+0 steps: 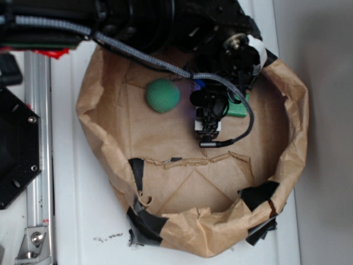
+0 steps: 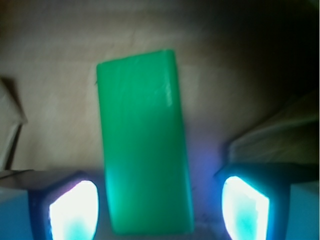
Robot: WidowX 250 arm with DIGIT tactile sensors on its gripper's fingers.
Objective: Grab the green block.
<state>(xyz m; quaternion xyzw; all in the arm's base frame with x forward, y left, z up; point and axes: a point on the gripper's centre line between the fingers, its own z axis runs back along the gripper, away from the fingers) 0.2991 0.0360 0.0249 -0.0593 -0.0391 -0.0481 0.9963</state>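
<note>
Overhead, the exterior view shows a shallow brown paper tray (image 1: 110, 143) with crumpled, tape-patched walls resting on a white table (image 1: 71, 221). The black robot arm (image 1: 138, 22) reaches in from the top edge, a grey braided cable (image 1: 165, 63) trailing along it. The green block (image 1: 240, 108) lies on the tray floor near the right wall, mostly hidden beneath the arm's wrist hardware. A round green dimpled ball (image 1: 162, 95) sits well apart to its left.

Seen from the wrist view, the green block (image 2: 145, 145) lies flat on the brown paper, its long axis running away from the camera. The gripper (image 2: 159, 210) is spread wide: one glowing finger pad (image 2: 74, 210) stands on each side of the block's near end, neither touching it.
</note>
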